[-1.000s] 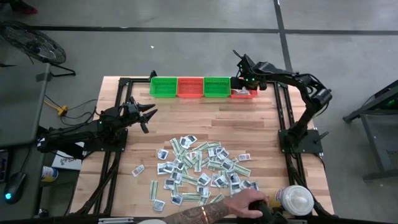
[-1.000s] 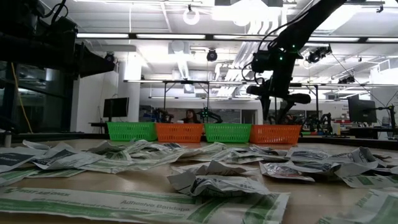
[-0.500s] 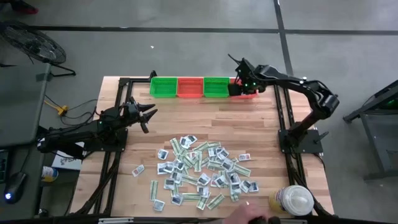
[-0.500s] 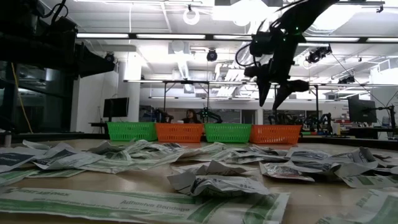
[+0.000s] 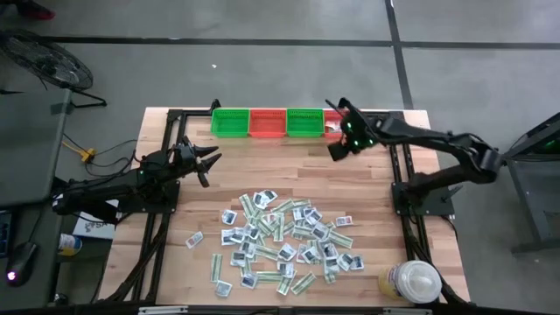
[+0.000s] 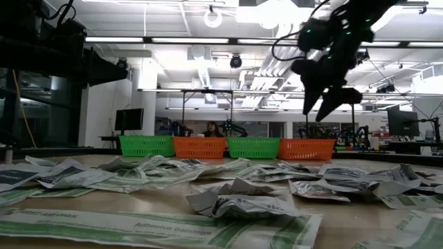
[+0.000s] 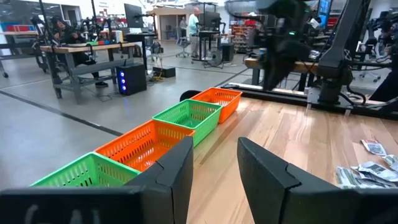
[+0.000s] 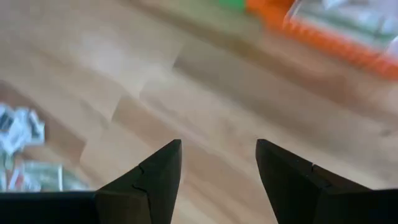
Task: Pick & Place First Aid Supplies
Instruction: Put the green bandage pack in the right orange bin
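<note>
Loosely heaped, the first aid supplies (image 5: 284,236), crinkled flat packets, lie on the wooden desk (image 5: 254,166) well apart from the mesh baskets (image 5: 267,122) along its far edge. The right gripper (image 5: 337,150), jaws wide and empty, has swung off the orange end basket (image 5: 333,129) over bare wood. The left gripper (image 5: 208,163) hovers, jaws parted, empty; the hand has gone from the desk's near edge.

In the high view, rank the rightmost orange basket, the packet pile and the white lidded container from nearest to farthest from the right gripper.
From the right gripper:
1. Rightmost orange basket, just behind it at the table's far edge.
2. Packet pile, mid-table toward the front.
3. White lidded container, front right corner.
</note>
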Controlling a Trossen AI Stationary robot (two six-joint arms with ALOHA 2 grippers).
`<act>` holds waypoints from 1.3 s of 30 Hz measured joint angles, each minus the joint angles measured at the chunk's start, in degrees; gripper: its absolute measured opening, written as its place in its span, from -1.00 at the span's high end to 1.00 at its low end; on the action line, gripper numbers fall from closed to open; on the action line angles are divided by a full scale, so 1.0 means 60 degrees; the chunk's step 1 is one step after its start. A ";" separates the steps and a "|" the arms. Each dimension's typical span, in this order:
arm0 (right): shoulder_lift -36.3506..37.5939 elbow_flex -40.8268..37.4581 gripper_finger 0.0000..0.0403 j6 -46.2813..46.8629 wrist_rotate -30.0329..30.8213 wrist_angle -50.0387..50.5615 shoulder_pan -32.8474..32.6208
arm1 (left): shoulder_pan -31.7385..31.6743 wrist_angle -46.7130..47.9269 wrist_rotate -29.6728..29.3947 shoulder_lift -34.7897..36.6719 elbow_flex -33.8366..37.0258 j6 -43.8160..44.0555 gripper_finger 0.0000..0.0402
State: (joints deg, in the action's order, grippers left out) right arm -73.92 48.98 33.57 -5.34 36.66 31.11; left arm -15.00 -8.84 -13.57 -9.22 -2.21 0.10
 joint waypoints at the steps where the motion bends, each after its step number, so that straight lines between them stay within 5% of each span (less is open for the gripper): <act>1: 0.0247 -0.0246 0.01 0.0135 -0.0001 -0.0098 -0.0204 | 0.0003 0.0000 0.0001 -0.0003 -0.0001 0.0000 0.39; 9: 0.1626 -0.1514 0.01 0.1765 0.0287 -0.0235 -0.2331 | 0.0001 0.0000 0.0001 -0.0003 0.0001 0.0000 0.39; 24: 0.1707 -0.1691 0.01 0.6975 0.1710 -0.0233 -0.5634 | 0.0003 0.0000 -0.0003 -0.0002 -0.0001 0.0000 0.39; 39: 0.0661 -0.1691 0.01 1.1868 0.0972 -0.0563 -0.7360 | 0.0001 0.0000 -0.0001 -0.0002 0.0001 0.0000 0.39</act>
State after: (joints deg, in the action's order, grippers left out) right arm -69.96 38.83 104.78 0.49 33.29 -13.05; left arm -15.00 -8.84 -13.57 -9.23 -2.21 0.10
